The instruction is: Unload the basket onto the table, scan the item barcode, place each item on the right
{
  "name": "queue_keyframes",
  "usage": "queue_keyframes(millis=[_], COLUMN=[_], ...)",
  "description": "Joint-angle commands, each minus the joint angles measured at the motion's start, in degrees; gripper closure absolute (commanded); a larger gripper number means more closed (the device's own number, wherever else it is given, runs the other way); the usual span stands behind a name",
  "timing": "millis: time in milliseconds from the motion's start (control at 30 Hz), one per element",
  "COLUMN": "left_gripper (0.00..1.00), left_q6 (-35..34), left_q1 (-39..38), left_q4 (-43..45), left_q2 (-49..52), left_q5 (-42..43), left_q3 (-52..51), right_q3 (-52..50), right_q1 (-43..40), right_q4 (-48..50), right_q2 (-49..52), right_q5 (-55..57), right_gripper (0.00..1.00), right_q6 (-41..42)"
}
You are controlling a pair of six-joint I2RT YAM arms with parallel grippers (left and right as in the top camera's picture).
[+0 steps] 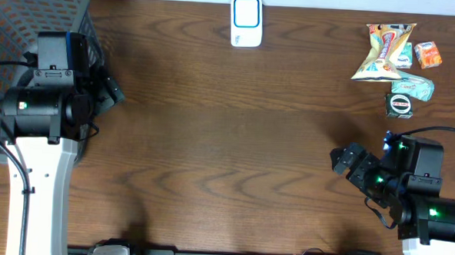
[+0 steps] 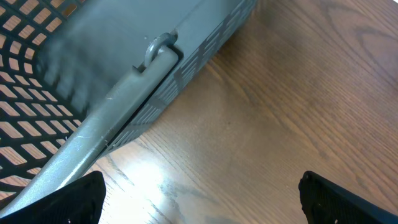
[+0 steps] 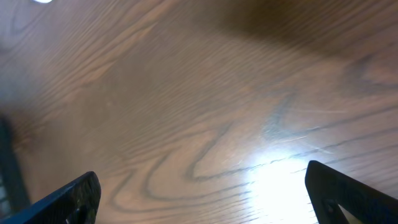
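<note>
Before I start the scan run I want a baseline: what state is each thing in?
Left gripper, open, empty.
Right gripper, open, empty.
Basket, upright, partly hidden by the left arm.
Scanner, lying at the far edge, untouched.
Snack bag, lying crumpled, not held.
Orange packet, lying beside the bag, not held.
Teal packet, lying, not held.
Black box, lying nearest the right gripper, not held.

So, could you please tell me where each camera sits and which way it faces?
Overhead: above the table, looking straight down; both arms show.
Left wrist: on the left arm, facing basket rim and wood; open left gripper's fingertips show.
Right wrist: on the right arm, facing bare wood; open right gripper's fingertips show.
Shared: overhead and left wrist both see the basket.
</note>
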Motion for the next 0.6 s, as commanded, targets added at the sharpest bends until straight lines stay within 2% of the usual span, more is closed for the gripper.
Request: queue_keyframes(millis=[0, 100, 267, 300, 400, 567], left_gripper=[0.03, 0.02, 0.02, 0.02, 0.02, 0.02], left_q6=[-0.9, -0.9, -0.9, -0.9, -0.9, -0.9], left_q1=[0.5, 0.5, 0.5, 0.5, 0.5, 0.5], left_q4=[-0.2, -0.2, -0.2, -0.2, -0.2, -0.2], left_q2=[0.2, 0.2, 0.2, 0.2, 0.2, 0.2], left_q5=[-0.7, -0.7, -0.7, -0.7, -0.7, -0.7], left_q3=[-0.2, -0.2, -0.2, -0.2, -0.2, -0.2], right_q3=[-0.3, -1.1, -6.5, -9.3, -14.9, -24.3], right_q1=[0.3, 0.4, 2.1, 2.8, 2.9, 2.9], right_q4=[0.4, 2.3, 13.0, 16.2, 21.3, 29.5], right_q2=[0.0, -1.0, -7.3, -11.1, -18.9, -29.9], right_q5=[5.0, 5.0, 5.0, 5.0, 5.0, 6.2], right_gripper=[0.01, 0.01, 0.01, 0.01, 0.01, 0.01], right_q6=[-1.9, -5.6, -17.9, -22.6, -29.7, -31.5])
